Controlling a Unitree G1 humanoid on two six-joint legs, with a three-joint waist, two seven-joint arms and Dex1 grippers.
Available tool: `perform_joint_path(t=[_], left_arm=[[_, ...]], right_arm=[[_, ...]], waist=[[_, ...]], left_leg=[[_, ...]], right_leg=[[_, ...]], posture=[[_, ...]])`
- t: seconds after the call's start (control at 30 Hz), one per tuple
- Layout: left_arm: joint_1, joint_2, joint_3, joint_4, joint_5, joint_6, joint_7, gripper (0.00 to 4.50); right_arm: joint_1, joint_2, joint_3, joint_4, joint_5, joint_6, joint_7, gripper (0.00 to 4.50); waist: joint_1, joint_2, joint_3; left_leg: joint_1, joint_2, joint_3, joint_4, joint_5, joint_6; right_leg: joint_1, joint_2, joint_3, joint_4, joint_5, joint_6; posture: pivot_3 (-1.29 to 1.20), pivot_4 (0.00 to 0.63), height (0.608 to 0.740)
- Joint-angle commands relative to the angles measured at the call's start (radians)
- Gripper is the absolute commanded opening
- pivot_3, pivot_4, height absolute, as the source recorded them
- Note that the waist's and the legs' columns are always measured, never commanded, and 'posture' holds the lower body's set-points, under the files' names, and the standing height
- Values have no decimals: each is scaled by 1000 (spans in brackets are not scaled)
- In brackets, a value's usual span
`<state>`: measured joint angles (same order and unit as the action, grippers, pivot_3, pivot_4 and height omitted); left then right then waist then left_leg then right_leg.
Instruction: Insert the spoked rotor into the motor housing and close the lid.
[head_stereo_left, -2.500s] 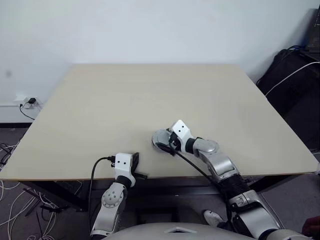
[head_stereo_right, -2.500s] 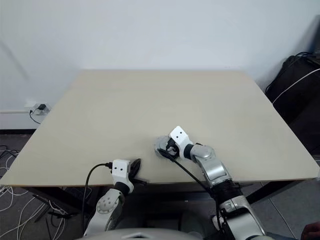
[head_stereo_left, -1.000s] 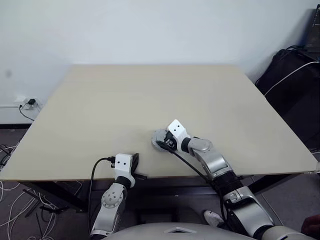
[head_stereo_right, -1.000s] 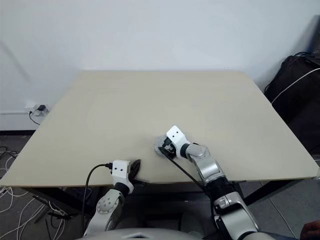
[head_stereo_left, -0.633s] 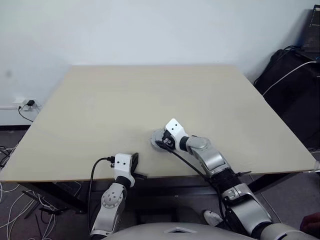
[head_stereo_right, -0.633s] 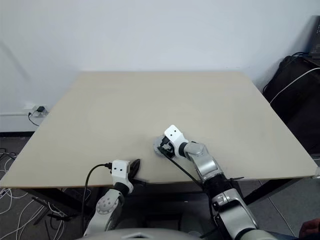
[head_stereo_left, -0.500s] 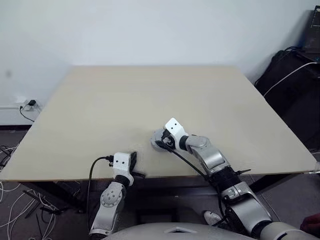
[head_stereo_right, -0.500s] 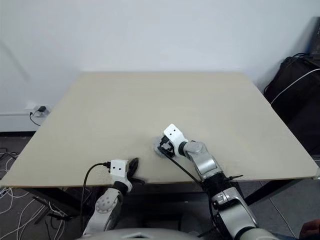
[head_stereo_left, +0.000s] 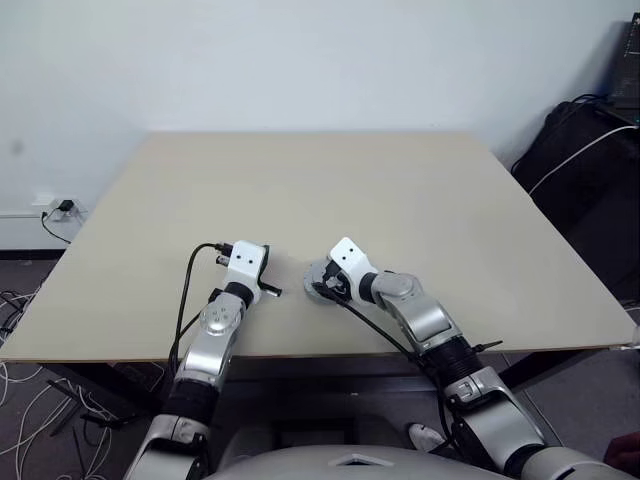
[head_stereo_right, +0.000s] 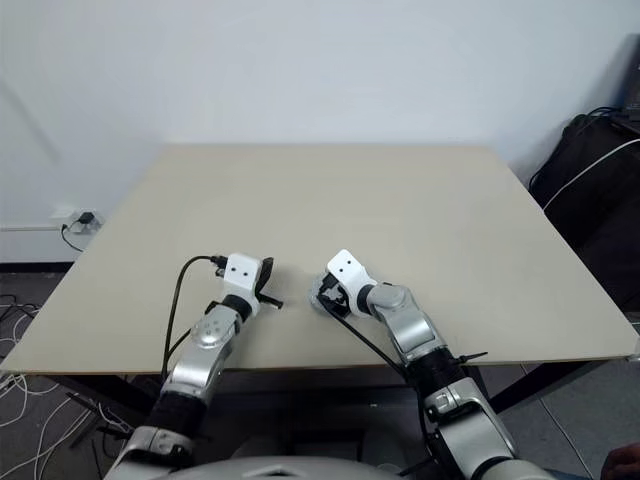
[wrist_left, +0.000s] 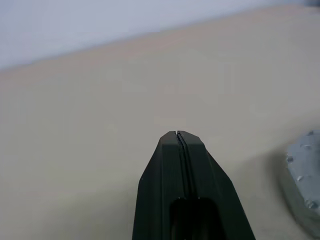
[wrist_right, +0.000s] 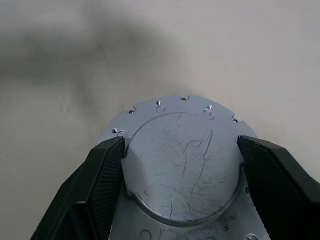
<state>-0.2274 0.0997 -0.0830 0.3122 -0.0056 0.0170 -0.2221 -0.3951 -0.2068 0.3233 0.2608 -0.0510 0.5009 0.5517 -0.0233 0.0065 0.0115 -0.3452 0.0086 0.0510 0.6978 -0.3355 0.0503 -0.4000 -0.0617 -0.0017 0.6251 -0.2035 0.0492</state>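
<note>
The lid (wrist_right: 182, 107), a plain grey disc with a raised, scratched centre, lies flat near the front of the table (head_stereo_left: 300, 190). My right gripper (wrist_right: 181, 145) straddles it, and its two black fingers (wrist_right: 105, 170) press on both sides of the raised centre. My left gripper (head_stereo_left: 268, 290) hovers low over the table just left of the lid, fingers shut with nothing between them. In the left wrist view the lid's edge (wrist_left: 302, 185) shows beside that gripper's tip (wrist_left: 178, 134). The spoked rotor and the motor housing are hidden.
The pale wooden table stretches bare behind and to both sides of the grippers. A black bag with a white cable (head_stereo_left: 580, 150) stands off its right side. Cables are on the floor and a socket is on the wall at the left.
My left arm has come up from below the table's front edge and forward over the tabletop, ending beside the lid. The right gripper has stayed on the lid.
</note>
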Motion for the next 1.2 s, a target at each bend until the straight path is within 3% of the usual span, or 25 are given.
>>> perform_joint_path(t=[0.03,0.33,0.53,1.2], left_arm=[[-94,-25,25,3,-107,143,-94,0],[-212,-25,-5,72,-183,414,-256,0],[-223,-23,-17,81,-195,483,-313,0],[-229,-14,-80,67,-150,704,-299,0]], right_arm=[[16,-5,1,-20,-11,27,-12,3292],[22,3,2,-43,-9,38,-21,3292],[23,6,1,-49,-8,40,-26,3292],[24,7,2,-57,-6,43,-28,3292]], waist=[[0,0,0],[-7,-1,1],[-11,-2,2],[-10,-3,3]], left_leg=[[0,0,0,0,0,0],[0,-1,-1,-2,0,0],[0,0,-1,-2,0,0],[0,0,-1,-2,0,0]], right_leg=[[0,0,0,0,0,0],[0,0,0,-1,0,4],[0,0,0,-1,0,4],[0,0,0,-1,0,4]], posture=[[0,0,740],[0,0,740],[0,0,740],[0,0,740]])
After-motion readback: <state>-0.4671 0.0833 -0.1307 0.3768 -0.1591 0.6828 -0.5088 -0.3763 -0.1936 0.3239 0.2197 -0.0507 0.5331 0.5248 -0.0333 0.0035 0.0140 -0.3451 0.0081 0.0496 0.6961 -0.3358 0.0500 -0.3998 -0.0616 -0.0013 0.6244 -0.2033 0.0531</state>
